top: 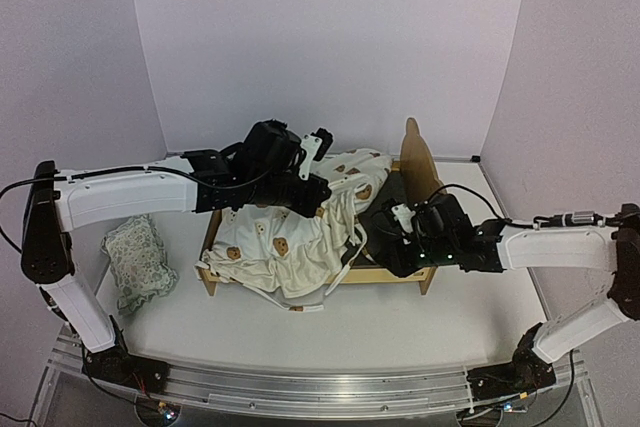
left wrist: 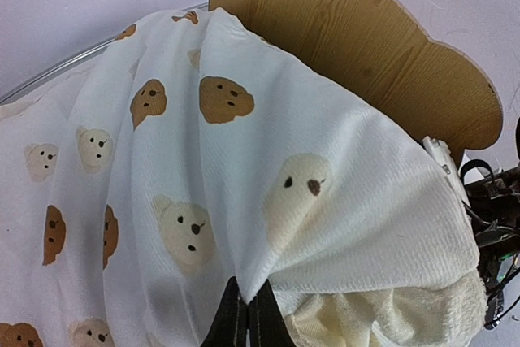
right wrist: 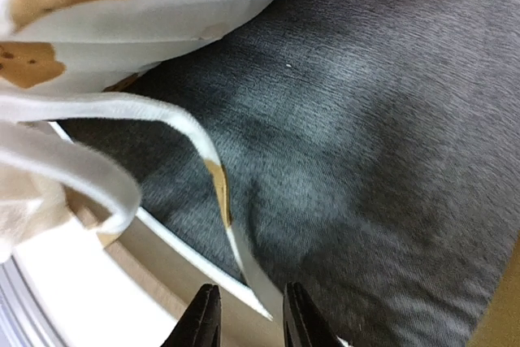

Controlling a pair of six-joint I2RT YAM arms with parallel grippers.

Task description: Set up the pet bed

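Where the overhead view takes in the whole layout, the pet bed (top: pixel 390 278) stands mid-tabletop (top: pixel 400 332), a little toward the far edge, with its headboard end pointing at the right edge. The bear-print cover (top: pixel 290 237) is heaped over most of it and spills past the near rail. The floral pillow (top: pixel 138 262) lies apart, close to the left edge.

Left wrist view only: the left fingers (left wrist: pixel 236 324) are clenched on a fold of the cover, and cloth drapes up and away from the pinch. The wooden headboard (left wrist: pixel 366 46) stands upright behind the cloth. From overhead this grip is hidden under the arm's black wrist.

Right wrist view only: the dark grey base (right wrist: pixel 366 160) is bare at this end, with the cover edge lifted off it. A white tie strip (right wrist: pixel 195 144) trails down across the base and the wooden side rail (right wrist: pixel 154 270), its tip reaching the gap between the right fingers (right wrist: pixel 203 323). Those fingers stand apart, not pinching the strip.

Pose: the left arm (top: pixel 120 197) reaches in from the left edge, forearm roughly level, wrist over the bed's middle. The right arm (top: pixel 560 247) stretches low from the right edge, wrist at the near rail by the headboard end.
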